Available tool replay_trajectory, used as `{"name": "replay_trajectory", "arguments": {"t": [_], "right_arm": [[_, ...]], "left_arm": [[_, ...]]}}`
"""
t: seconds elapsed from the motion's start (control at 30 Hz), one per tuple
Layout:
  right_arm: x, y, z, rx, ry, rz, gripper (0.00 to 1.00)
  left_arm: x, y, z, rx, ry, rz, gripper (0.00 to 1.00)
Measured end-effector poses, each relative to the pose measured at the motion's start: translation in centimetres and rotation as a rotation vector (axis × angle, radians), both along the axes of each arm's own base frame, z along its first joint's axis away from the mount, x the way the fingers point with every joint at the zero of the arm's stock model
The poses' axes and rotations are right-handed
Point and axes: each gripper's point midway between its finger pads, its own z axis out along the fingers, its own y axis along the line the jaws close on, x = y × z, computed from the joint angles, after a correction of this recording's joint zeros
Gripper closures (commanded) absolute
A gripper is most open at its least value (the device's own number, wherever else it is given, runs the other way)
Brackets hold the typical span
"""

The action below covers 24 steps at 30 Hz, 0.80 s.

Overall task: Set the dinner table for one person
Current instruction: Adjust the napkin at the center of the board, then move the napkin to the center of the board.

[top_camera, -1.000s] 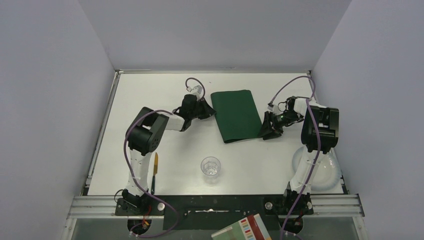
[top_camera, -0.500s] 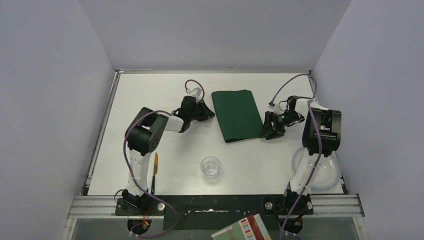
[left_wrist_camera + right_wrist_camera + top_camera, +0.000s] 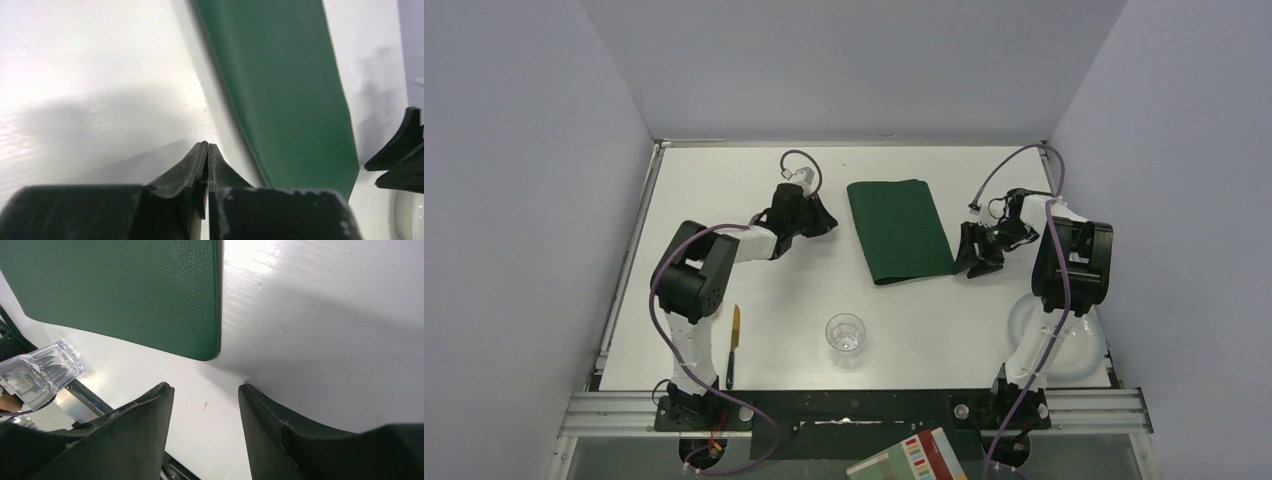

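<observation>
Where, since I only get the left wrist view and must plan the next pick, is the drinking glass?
Observer: The glass stands upright on the table, midway along the front edge, apart from the green mat.
Operator: Any cutlery out there?
Observer: One slim utensil lies flat beside the left arm, towards the front left.
Operator: Anything on the right side?
Observer: A plate sits at the front right corner, partly hidden under the right arm.
</observation>
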Motion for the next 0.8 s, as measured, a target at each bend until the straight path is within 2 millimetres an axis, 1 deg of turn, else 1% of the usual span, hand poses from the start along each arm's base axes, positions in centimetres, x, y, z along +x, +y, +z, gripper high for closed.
{"name": "replay_trajectory", "arguments": {"t": [0.13, 0.2, 0.23, 0.3, 0.33, 0.4, 0.53, 0.63, 0.7, 0.8], "right_arm": [[0.1, 0.0, 0.0, 0.013, 0.021, -0.008, 0.46], [0.1, 0.0, 0.0, 0.017, 0.032, -0.012, 0.46], [0.1, 0.0, 0.0, 0.019, 0.035, -0.014, 0.46], [0.1, 0.0, 0.0, 0.027, 0.038, -0.017, 0.46], [0.1, 0.0, 0.0, 0.028, 0.038, -0.017, 0.46], [0.1, 0.0, 0.0, 0.027, 0.038, -0.018, 0.47], [0.1, 0.0, -0.1, 0.030, 0.038, -0.018, 0.47], [0.1, 0.1, -0.1, 0.035, 0.037, -0.019, 0.47], [0.1, 0.1, -0.1, 0.036, 0.038, -0.021, 0.47], [0.1, 0.0, -0.1, 0.037, 0.037, -0.025, 0.47]], "left_arm": [[1.2, 1.5, 3.4, -0.015, -0.068, 0.024, 0.74], [1.6, 1.5, 4.5, -0.039, -0.092, 0.023, 0.71], [1.6, 1.3, 4.8, -0.053, -0.096, 0.018, 0.74], [1.2, 0.6, 4.7, -0.076, -0.084, 0.000, 0.96], [1.0, 0.0, 4.5, -0.087, -0.080, -0.014, 1.00], [0.8, -1.4, 4.0, -0.103, -0.070, -0.044, 1.00], [0.7, -4.9, 2.9, -0.115, -0.057, -0.120, 1.00], [0.4, -7.0, 2.6, -0.111, -0.065, -0.168, 1.00], [0.1, -8.1, 2.5, -0.110, -0.072, -0.193, 1.00], [0.1, -8.5, 2.5, -0.107, -0.076, -0.205, 1.00]]}}
